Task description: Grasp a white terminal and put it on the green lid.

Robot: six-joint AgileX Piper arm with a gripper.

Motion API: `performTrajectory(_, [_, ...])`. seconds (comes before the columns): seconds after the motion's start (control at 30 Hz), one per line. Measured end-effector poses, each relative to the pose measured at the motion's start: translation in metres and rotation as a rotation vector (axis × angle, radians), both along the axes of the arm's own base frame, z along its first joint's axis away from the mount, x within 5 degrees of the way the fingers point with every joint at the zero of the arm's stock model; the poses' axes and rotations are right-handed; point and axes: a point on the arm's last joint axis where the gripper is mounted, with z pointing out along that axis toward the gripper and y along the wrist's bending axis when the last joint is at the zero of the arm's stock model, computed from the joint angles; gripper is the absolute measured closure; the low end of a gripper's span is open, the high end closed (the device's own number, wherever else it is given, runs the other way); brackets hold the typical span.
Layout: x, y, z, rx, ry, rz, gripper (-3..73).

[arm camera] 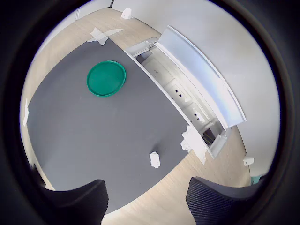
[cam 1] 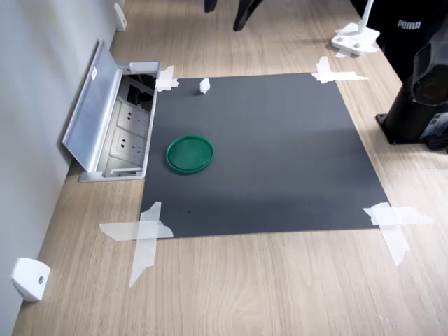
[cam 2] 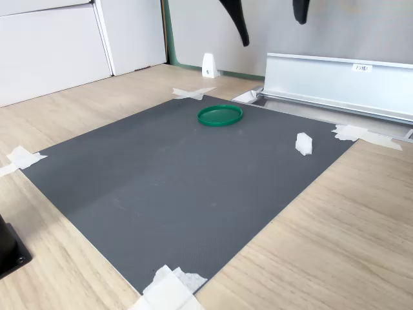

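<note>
A dark mat point(cam 1: 259, 150) is taped flat to a wooden table point(cam 1: 280, 287). On it sits the green lid point(cam 1: 190, 154), a flat round disc with nothing on it. The white terminal point(cam 1: 204, 85), a tiny pale block, rests near the mat's far edge in the first exterior view, at about 12 o'clock from the lid and well apart from it. A strip of white tape point(cam 1: 166, 80) lies just beside the terminal at its 9 o'clock, and an open socket box point(cam 1: 122, 129) runs along the mat's edge.

Your gripper point(arm camera: 147, 199) hangs high above the table with its jaws spread wide and nothing between them. In the wrist view both dark fingertips point(arm camera: 79, 199) frame the terminal point(arm camera: 154, 160), which lies between and just ahead of them.

The grasp is not yet begun. Come down straight, keeping the terminal centred between the jaws. Line the fingers up to its flat sides if you can; its exact turn is too small to read. Keep clear of the tape and the socket box, and narrow the jaws only once they are low around the block.
</note>
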Motion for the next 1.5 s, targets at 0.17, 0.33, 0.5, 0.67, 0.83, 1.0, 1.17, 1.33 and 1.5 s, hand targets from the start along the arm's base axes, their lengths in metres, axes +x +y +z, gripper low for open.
performTrajectory(0.17, [0.019, -0.008, -0.016, -0.008, 0.048, 0.06, -3.0])
performTrajectory(0.33, [0.037, -0.01, -0.044, -0.008, 0.094, 0.084, -3.0])
performTrajectory(0.5, [0.05, -0.017, -0.064, -0.032, 0.088, 0.095, -2.7])
performTrajectory(0.67, [0.058, -0.02, -0.082, -0.025, 0.11, 0.102, -2.3])
performTrajectory(0.83, [0.061, -0.022, -0.1, -0.028, 0.113, 0.107, -1.8])
performTrajectory(1.0, [0.057, -0.02, -0.119, -0.026, 0.13, 0.122, -1.7])
performTrajectory(1.17, [0.059, -0.021, -0.133, -0.027, 0.136, 0.119, -1.7])
performTrajectory(1.33, [0.063, -0.024, -0.143, -0.038, 0.135, 0.112, -1.7])
performTrajectory(1.5, [0.065, -0.026, -0.15, -0.039, 0.141, 0.086, -1.6])
